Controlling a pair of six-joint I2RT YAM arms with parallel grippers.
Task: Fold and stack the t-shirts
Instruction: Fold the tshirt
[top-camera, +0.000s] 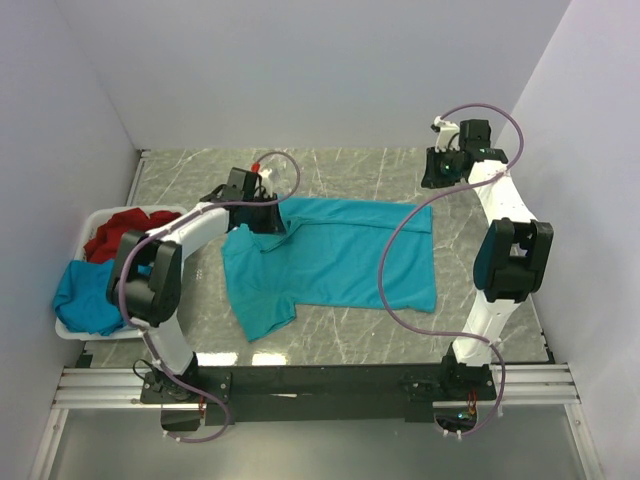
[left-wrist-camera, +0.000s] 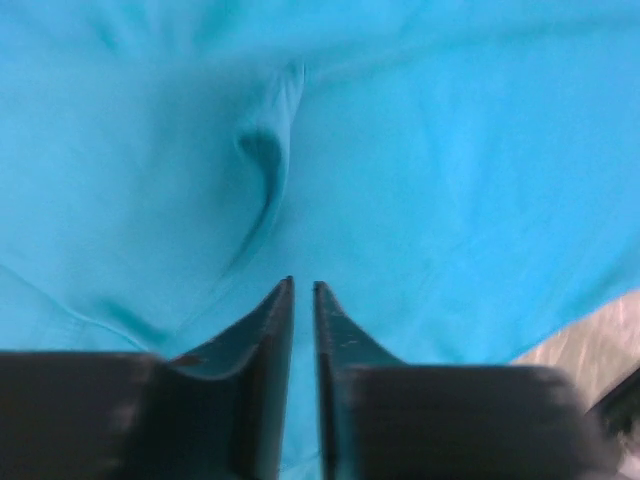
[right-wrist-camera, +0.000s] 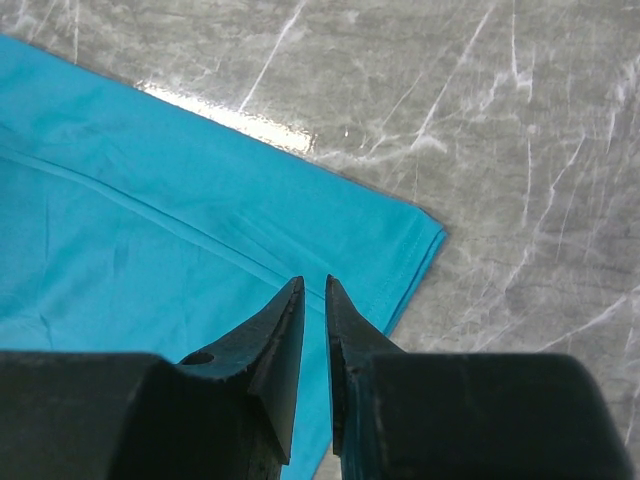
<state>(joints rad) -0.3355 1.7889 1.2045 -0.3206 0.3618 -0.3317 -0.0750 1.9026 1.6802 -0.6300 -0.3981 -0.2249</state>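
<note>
Teal cotton t-shirt (top-camera: 350, 255) spread flat over the middle of the grey marble tabletop (top-camera: 350, 170), hem toward the right edge, neck toward the left edge. One sleeve pointing to the near edge, slightly crumpled. Far border of the cloth straight and parallel to the far edge, with a wide bare strip of marble beyond it. Bare marble also between the hem and the right edge, and a narrower free band along the near edge.

Left gripper (top-camera: 268, 220) low over the neck end of the shirt. In the wrist view, left gripper (left-wrist-camera: 303, 285) with jaws almost together, only a thin slit between them, teal showing through. No cloth seen pinched at the tips. One soft crease just ahead of them, and a little marble at the lower right corner of that view.

Right gripper (top-camera: 437, 170) raised near the far right corner of the tabletop, apart from the cloth. In its wrist view, right gripper (right-wrist-camera: 313, 280) also nearly closed and holding nothing, above the far corner of the hem, with open marble all around that corner.

White plastic basket (top-camera: 70, 330) at the left edge, with a red shirt (top-camera: 125, 230) at its far end and a blue shirt (top-camera: 85, 295) draped over its near end.
</note>
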